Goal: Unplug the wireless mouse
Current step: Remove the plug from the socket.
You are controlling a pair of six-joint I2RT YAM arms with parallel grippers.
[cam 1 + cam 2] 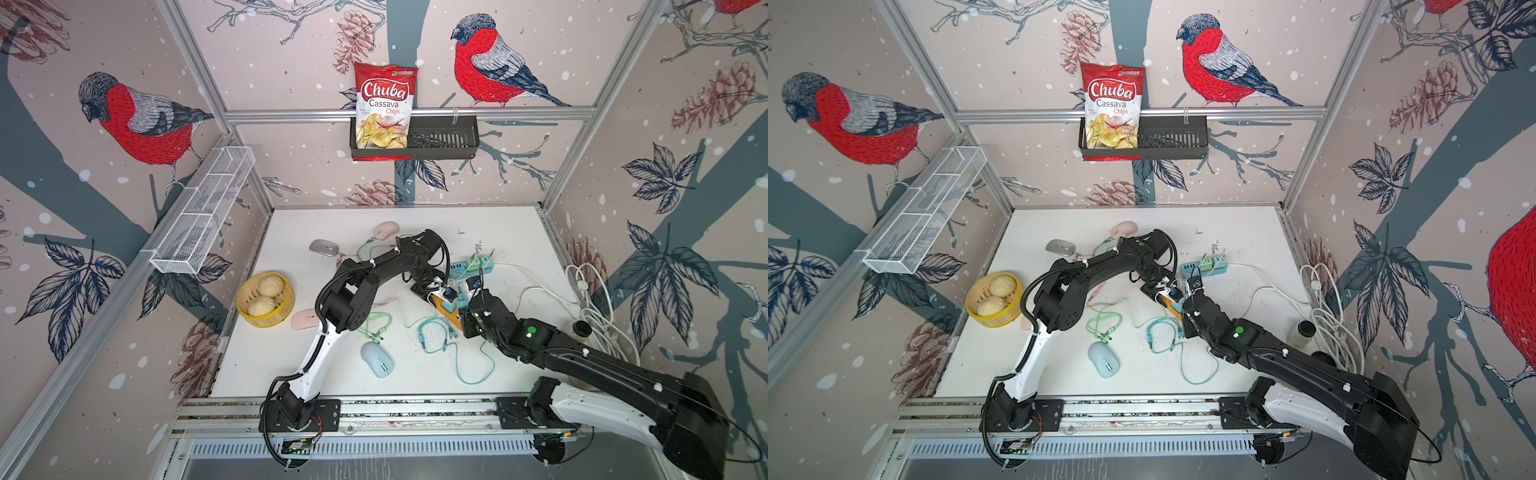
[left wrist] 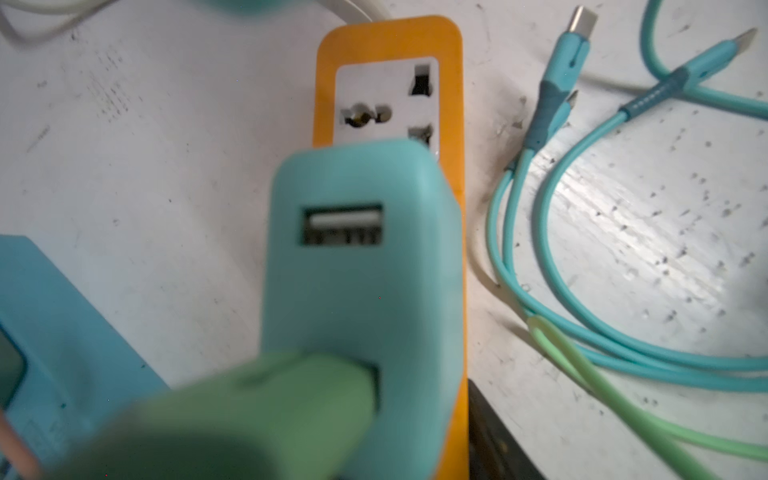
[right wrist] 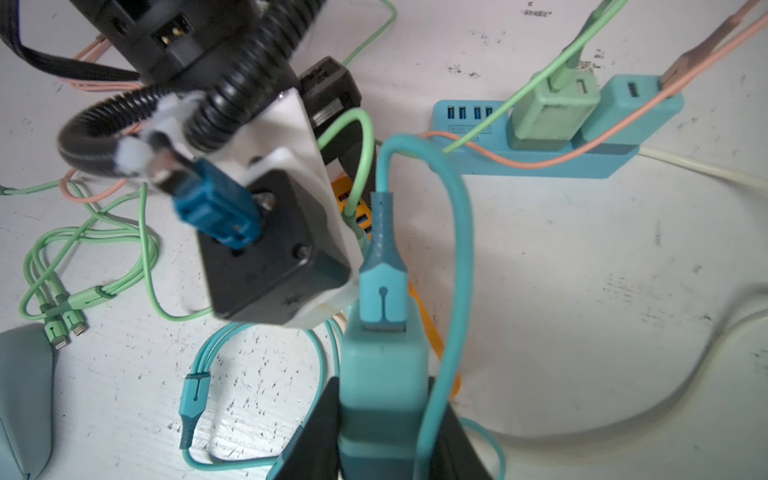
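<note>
Right gripper (image 3: pixel 384 444) seen clamped on teal charger block (image 3: pixel 384 374), teal cable (image 3: pixel 457 232) plugged in; grip shown in right wrist view only.
Left gripper (image 1: pixel 434 294) placed close by, over orange power strip (image 2: pixel 390 37). Open or closed cannot be told.
Blue mouse (image 1: pixel 376 359) found near front table edge, well apart from both grippers.
Bare table (image 1: pixel 511 232) offered at rear right; right edge crowded by white cord coil (image 1: pixel 594 299).
Vacant USB port (image 2: pixel 340 224) shown by left wrist view.

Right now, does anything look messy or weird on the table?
Yes. The teal cable and the green cable sprawl in messy, crossing loops over the white table, and little dark specks dirty its surface near them.
</note>
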